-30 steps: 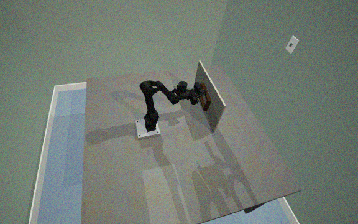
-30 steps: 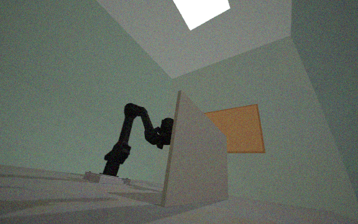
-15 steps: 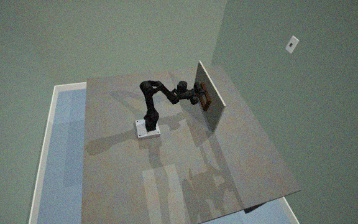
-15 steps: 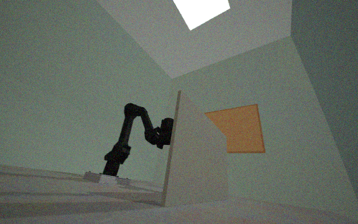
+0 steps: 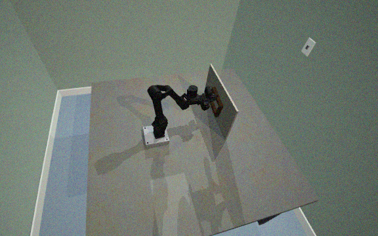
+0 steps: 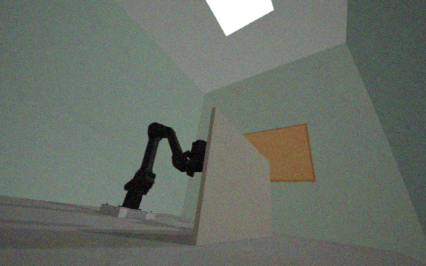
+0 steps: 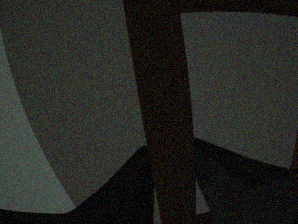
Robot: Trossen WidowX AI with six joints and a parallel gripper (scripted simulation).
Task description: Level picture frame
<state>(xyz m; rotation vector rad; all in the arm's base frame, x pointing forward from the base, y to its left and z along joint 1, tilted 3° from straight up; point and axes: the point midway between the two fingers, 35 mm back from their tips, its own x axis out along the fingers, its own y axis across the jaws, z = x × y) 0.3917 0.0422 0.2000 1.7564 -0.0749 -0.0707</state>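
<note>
The brown picture frame (image 5: 219, 111) (image 7: 162, 75) is in front of the upright grey panel (image 5: 229, 122) (image 6: 235, 185) (image 7: 80, 90). My gripper (image 5: 213, 98) (image 7: 169, 150) is shut on the frame's left side bar, with one dark finger on each side of it in the wrist view. There the side bar leans slightly, its top to the left, and the part of the top bar in view runs nearly level. The screw and the notched strip are hidden. In the exterior view the panel hides the frame and the fingers.
The arm's pale base plate (image 5: 149, 137) (image 6: 113, 210) stands on the table (image 5: 117, 203), left of the panel. The panel's free edge shows at the left in the wrist view. An orange board (image 6: 292, 155) is on the room wall behind the panel.
</note>
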